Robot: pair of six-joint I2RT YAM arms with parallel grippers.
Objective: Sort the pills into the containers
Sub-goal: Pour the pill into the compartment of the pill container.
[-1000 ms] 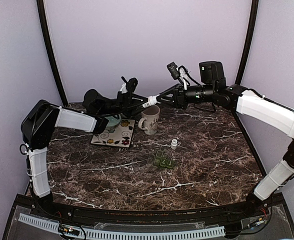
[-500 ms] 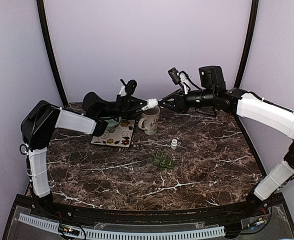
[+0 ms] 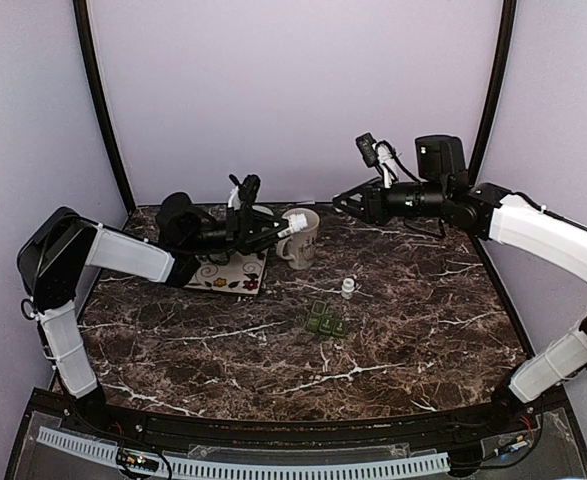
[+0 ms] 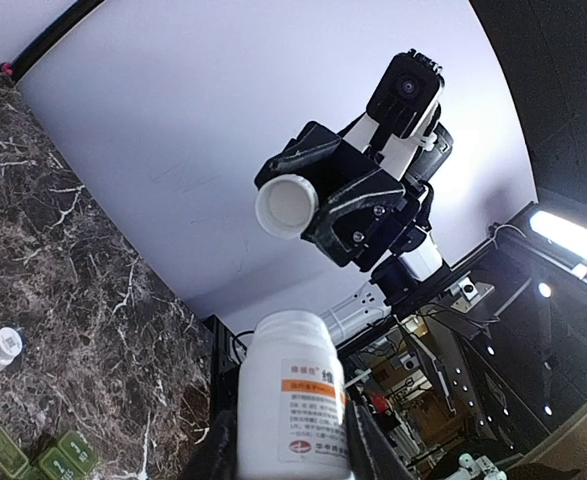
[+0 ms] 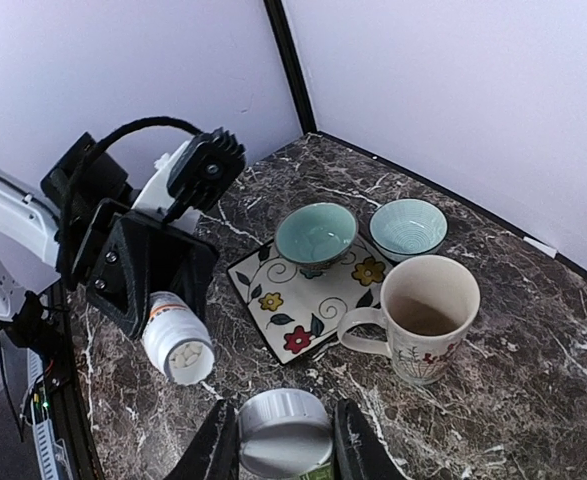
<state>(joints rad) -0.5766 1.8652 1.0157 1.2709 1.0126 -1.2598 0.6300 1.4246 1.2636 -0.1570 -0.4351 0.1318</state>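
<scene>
Holding pill bottle (image 3: 296, 218) and cap (image 4: 286, 206) apart; pouring comes next.
Overhead: left gripper (image 3: 284, 221) grasps the bottle by the mug (image 3: 301, 240); right gripper's (image 3: 339, 200) load is unclear. Left wrist: right jaws pinch the cap. Right wrist: pills show inside; tip over a bowl (image 5: 316, 233).

We find the overhead view softly and evenly lit: the pale walls (image 3: 293, 90) glow without hot spots, the dark marble table (image 3: 413, 320) has only a dull sheen, and shadows on it are faint. From the left wrist, a strip light (image 4: 573, 232) burns out to white at the right edge, and lines bow toward the borders. The white bottle (image 4: 293, 400) near that lens looks slightly soft, as does the cap (image 5: 283, 432) in the right wrist view, while the mug (image 5: 428, 330) stays crisp.
</scene>
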